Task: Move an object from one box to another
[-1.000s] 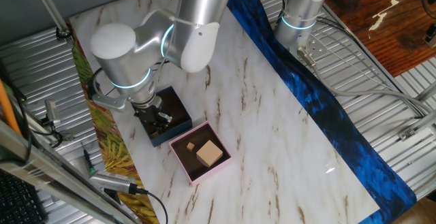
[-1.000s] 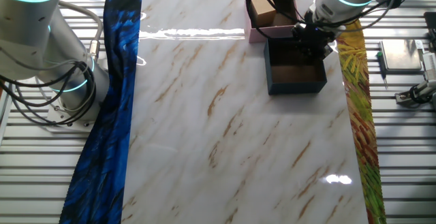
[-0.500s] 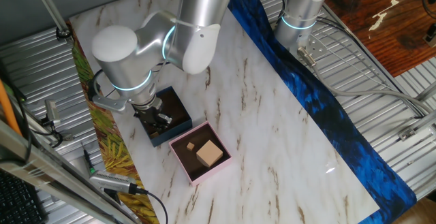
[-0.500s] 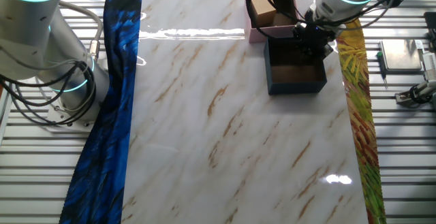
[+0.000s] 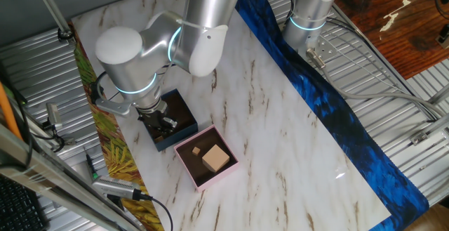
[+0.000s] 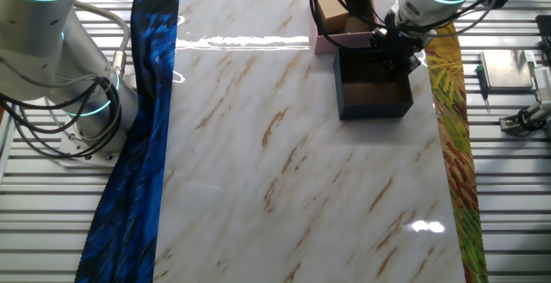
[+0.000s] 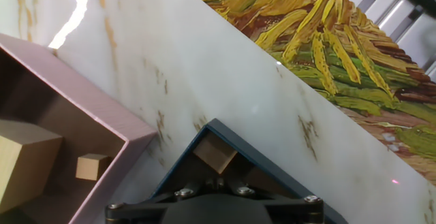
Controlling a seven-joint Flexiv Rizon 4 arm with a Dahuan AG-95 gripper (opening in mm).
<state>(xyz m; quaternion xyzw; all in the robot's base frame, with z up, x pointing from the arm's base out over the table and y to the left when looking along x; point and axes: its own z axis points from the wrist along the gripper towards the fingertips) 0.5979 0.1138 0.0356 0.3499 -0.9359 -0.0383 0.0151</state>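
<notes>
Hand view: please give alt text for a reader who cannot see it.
A small wooden block sits in the corner of a square dark navy-blue box, just beyond the hand's black body at the bottom edge. To the left, a square pale pink box holds two more wooden blocks, on a white marble tabletop.

marble table (image 5: 280,119) – navy box (image 5: 184,119), pink box (image 5: 191,171)

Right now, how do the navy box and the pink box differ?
Colour: the navy box has dark blue walls, the pink box pale pink ones.
Contents: the pink box holds a large wooden block and a small one; the navy box shows one block in its corner.
Access: the gripper is down in the navy box; the pink box stands unobstructed.
Both are small, square, low-walled, brown inside.
</notes>
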